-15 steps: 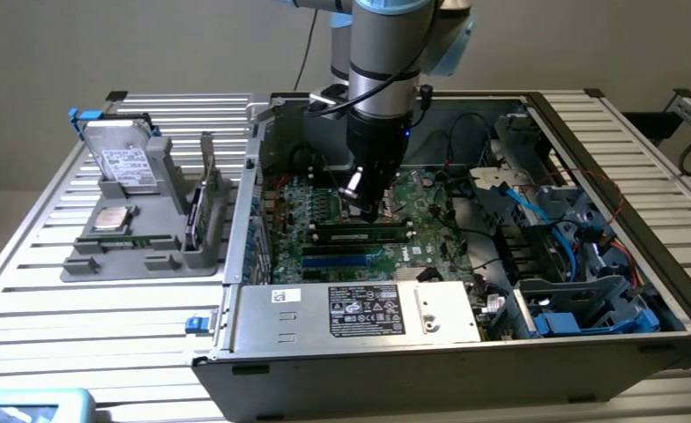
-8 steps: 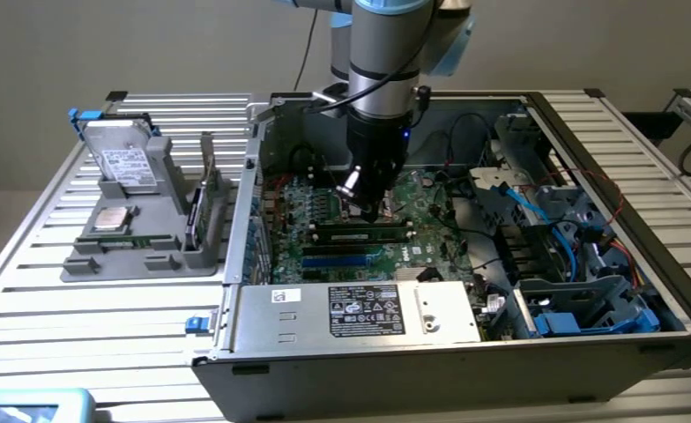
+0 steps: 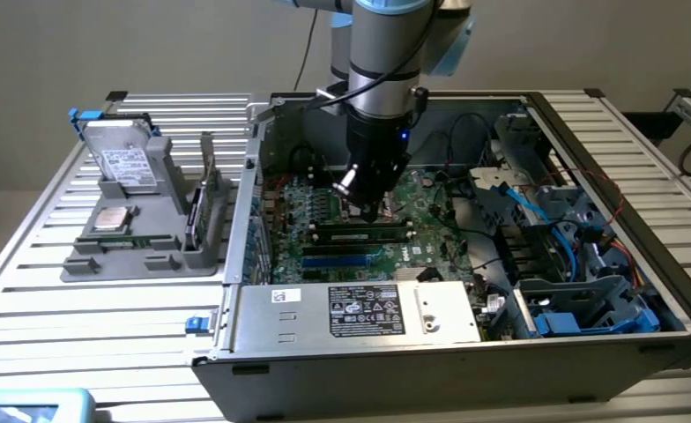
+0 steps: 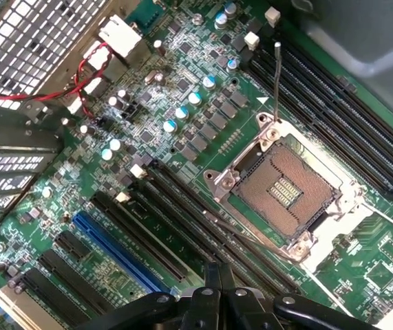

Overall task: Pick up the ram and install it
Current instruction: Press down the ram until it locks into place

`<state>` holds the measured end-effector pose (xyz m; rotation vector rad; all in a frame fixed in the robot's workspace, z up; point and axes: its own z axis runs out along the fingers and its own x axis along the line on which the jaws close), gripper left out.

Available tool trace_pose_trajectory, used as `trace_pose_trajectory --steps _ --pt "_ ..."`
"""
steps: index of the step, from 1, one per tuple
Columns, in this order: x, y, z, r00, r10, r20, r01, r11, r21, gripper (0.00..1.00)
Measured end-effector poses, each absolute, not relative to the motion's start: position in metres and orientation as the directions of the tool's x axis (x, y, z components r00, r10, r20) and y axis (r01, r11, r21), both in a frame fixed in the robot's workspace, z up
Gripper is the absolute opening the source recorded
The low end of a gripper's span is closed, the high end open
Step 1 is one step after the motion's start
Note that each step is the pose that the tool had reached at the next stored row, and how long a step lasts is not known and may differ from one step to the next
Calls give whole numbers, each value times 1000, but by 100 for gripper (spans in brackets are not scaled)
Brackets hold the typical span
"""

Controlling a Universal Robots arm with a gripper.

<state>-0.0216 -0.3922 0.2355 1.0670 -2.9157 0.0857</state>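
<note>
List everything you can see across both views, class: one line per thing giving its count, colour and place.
table: one, silver slats, under everything
computer case: one, dark grey, open, on the table
circuit board: one, green, inside the case
chip socket: one, silver frame, empty, on the board
blue slot: one, among black slots
tray: one, grey, exterior view's left of the case
hard drive: one, silver, on the tray
silver chip: one, on the tray
ram: one, green, apparently lying beside that chip
arm: one, grey, reaching into the case
claw: one, black, shut, above the board
</note>
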Motion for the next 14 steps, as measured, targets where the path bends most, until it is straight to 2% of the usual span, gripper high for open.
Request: trace_pose_trajectory --steps 14 --pt "-22 -392 235 -860 -507 55 -509 859 -43 11"
